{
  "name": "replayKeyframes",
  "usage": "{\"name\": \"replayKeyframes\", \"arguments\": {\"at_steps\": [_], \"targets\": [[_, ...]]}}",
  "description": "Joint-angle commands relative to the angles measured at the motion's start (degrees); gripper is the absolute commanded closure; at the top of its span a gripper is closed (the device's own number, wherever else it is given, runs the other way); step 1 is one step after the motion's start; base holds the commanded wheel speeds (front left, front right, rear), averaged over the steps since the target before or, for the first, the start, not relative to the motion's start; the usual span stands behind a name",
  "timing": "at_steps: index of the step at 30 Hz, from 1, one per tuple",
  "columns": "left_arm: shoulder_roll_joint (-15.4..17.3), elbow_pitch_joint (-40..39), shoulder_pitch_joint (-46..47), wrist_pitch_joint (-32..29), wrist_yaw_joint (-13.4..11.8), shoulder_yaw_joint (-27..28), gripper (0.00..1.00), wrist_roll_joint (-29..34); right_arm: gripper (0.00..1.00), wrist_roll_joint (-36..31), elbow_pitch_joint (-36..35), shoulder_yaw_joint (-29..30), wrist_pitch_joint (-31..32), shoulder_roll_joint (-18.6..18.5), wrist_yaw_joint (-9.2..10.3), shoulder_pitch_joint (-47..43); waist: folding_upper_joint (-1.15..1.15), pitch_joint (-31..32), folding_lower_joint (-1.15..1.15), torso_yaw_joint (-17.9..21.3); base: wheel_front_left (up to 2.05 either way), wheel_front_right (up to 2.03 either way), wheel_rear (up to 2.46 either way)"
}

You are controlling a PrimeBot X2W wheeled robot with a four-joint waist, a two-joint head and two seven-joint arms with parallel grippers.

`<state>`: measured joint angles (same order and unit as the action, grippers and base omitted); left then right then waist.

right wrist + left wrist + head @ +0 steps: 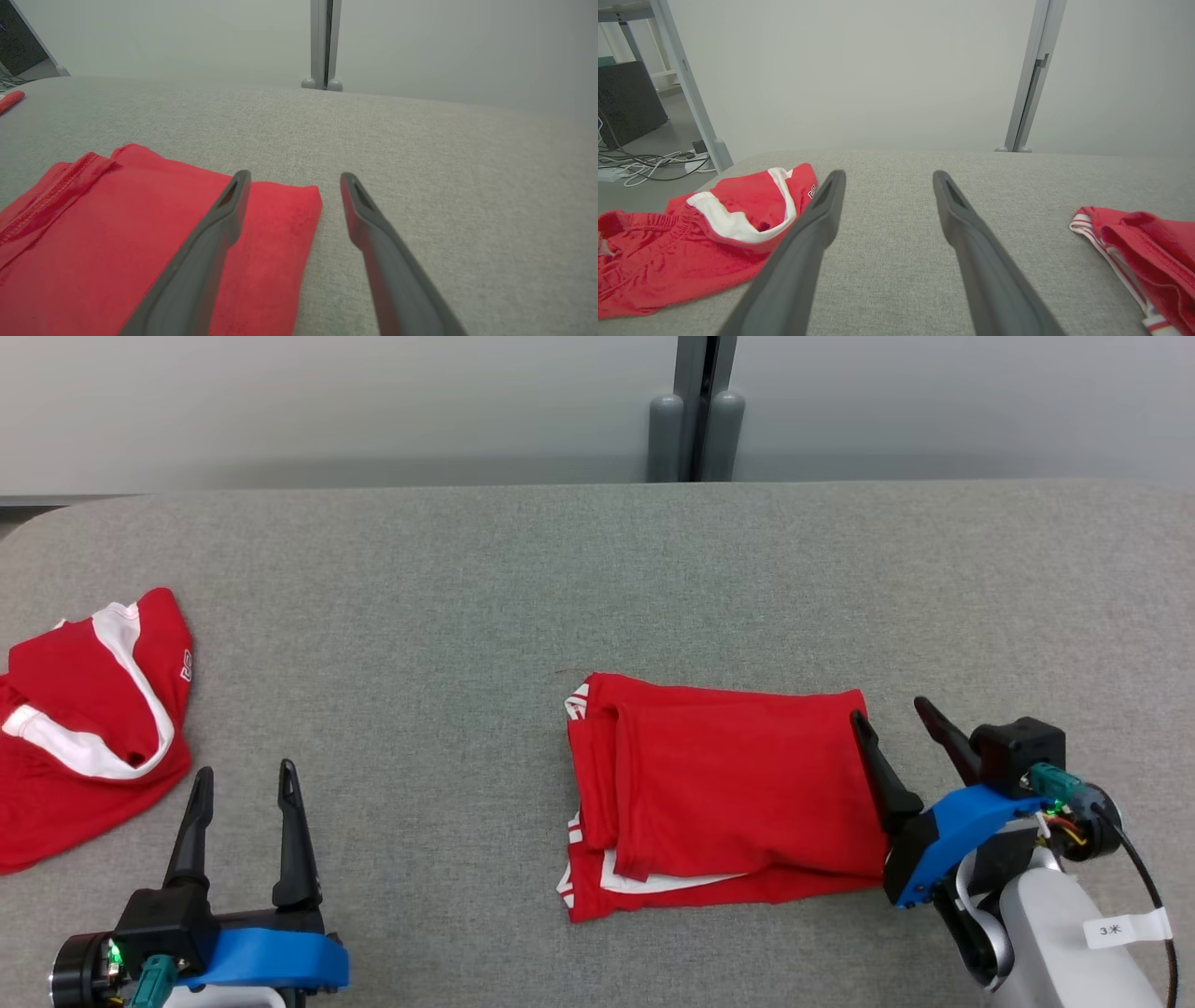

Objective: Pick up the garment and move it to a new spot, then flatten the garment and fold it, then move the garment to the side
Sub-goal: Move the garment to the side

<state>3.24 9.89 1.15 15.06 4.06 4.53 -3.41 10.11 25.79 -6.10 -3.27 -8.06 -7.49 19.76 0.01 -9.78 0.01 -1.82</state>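
Garment (728, 793), red, folded, flat on bench (467, 569), centre-right of head view. Right arm enters at lower right, forearm angled up-left. Right claw (887, 709) spread, empty: one finger over garment's right edge, other over bare bench; contact unclear. Left claw (246, 769) at lower left, spread, empty, fingers pointing up-frame. Second red garment (84, 737) crumpled at left edge.

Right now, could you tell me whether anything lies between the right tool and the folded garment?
Nothing visible does. The open right tool sits at the right edge of the folded garment, one finger over the cloth, the other over bare table.
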Motion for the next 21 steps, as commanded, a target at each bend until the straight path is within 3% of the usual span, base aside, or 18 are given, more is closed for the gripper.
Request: {"name": "replayKeyframes", "arguments": {"at_steps": [1, 14, 19, 20, 21], "targets": [[-0.1, -0.1, 1.0, 0.1, -0.2, -0.3, 0.00, -0.2, 0.00, 0.5, 1.7, 0.1, 0.2, 0.0, -0.01, 0.9, -0.01, -0.6, -0.01, -0.2, 0.00, 0.00, 0.00], [-0.2, 0.6, 2.9, 0.1, -0.2, -0.9, 0.00, -0.4, 0.00, 3.0, 14.6, -3.1, -1.0, 2.4, -0.01, 2.4, -0.01, -2.6, -0.01, -0.1, 0.00, 0.00, 0.00], [-0.3, 0.8, 2.9, 0.1, -0.1, -0.7, 0.00, -0.7, 0.00, 7.7, 15.9, -6.6, -1.7, 4.2, -0.08, 1.2, -0.01, -2.5, -0.01, 0.1, 0.00, 0.00, 0.00], [-0.3, 0.8, 2.9, 0.1, -0.1, -0.8, 0.00, -0.9, 0.51, 8.6, 15.7, -7.2, -2.2, 4.2, -0.07, 1.3, -0.01, -2.6, -0.01, 0.1, 0.00, 0.00, 0.00], [-0.3, 0.8, 2.9, 0.1, -0.1, -0.8, 0.00, -0.9, 0.91, 9.0, 15.7, -7.7, -2.6, 4.1, -0.07, 1.6, -0.01, -2.7, -0.01, 0.2, 0.00, 0.00, 0.00]]}}
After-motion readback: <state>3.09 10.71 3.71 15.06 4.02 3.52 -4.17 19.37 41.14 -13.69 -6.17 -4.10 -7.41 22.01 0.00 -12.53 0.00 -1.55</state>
